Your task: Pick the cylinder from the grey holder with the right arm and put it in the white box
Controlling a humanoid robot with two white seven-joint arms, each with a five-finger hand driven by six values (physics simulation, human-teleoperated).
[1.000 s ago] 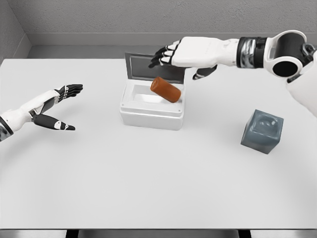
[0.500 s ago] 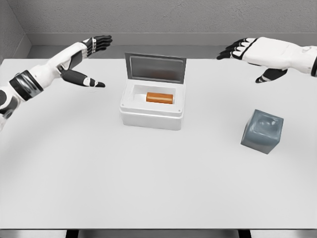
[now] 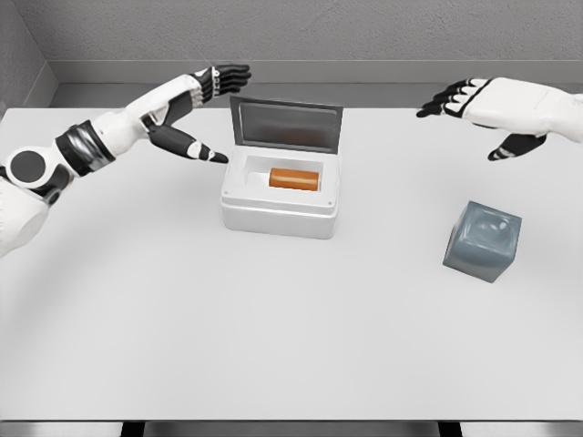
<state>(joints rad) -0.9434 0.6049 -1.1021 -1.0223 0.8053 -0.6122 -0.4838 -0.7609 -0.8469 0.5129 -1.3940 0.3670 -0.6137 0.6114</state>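
One white table [image 3: 273, 346], grey walls behind. Left hand [image 3: 196, 105] reaches toward the raised lid [image 3: 286, 124] of the white box [image 3: 278, 214], fingers spread, holding nothing. Right hand [image 3: 496, 105] hovers well right of the box, fingers spread, empty. Orange cylinder [image 3: 293, 178] lies flat inside the box. Grey holder [image 3: 483, 241] sits right of the box.

Even, bright, diffuse light; faint soft shadows lie under the white box [image 3: 280, 217] and grey holder [image 3: 482, 242]; rendering slightly soft.
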